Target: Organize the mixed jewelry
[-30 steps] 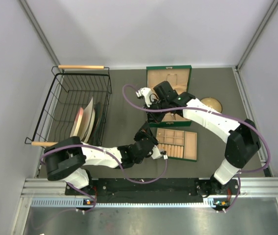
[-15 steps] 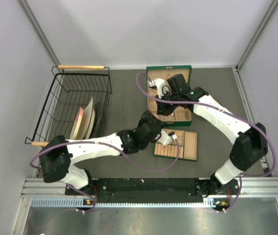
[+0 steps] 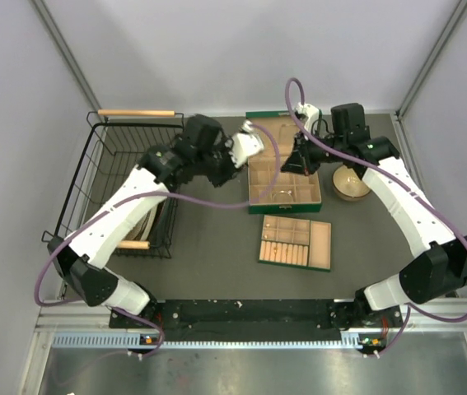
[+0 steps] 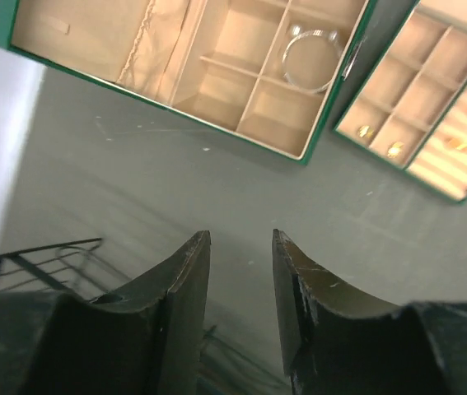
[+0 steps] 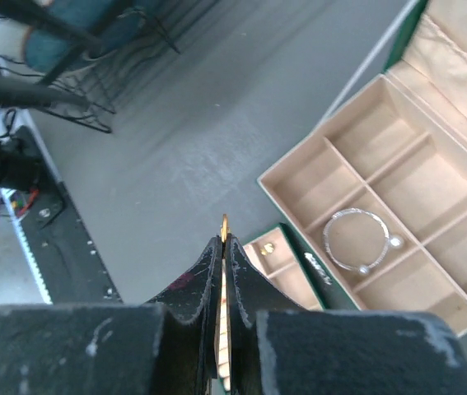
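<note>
Pinched tight, the right gripper (image 5: 223,245) has its two fingers pressed flat together on a thin gold-coloured ring (image 5: 224,222), whose edge pokes out past the tips at 12 o'clock. In the overhead view this gripper hangs over the far right part of the open green box (image 3: 305,196), and its wrist hides part of the lid there. The left gripper (image 4: 240,247) is parted to a middling gap, with bare grey table (image 3: 217,239) showing between the fingers. It sits off the box's left edge, at about 10 o'clock from the box's middle.

One compartment of the box holds a silvery bracelet (image 5: 395,242) with two small beads at its ends. At 6 o'clock from the box, apart from it, lies the tan compartment tray (image 3: 322,243) with its green rim. Small gold pieces (image 4: 395,150) rest in separate compartments near the tray's upper left corner as seen from above, and another lies among the ridged rolls along its near side.

A round wooden bowl (image 3: 353,183) sits just beside the box at 3 o'clock, partly covered by the right arm. At 9 o'clock, well apart from the box, is a black wire basket (image 3: 136,113) with wooden handles, and plates (image 3: 147,202) stand on edge inside it under the left arm. That arm's purple cable (image 3: 277,160) loops across the left half of the box.
</note>
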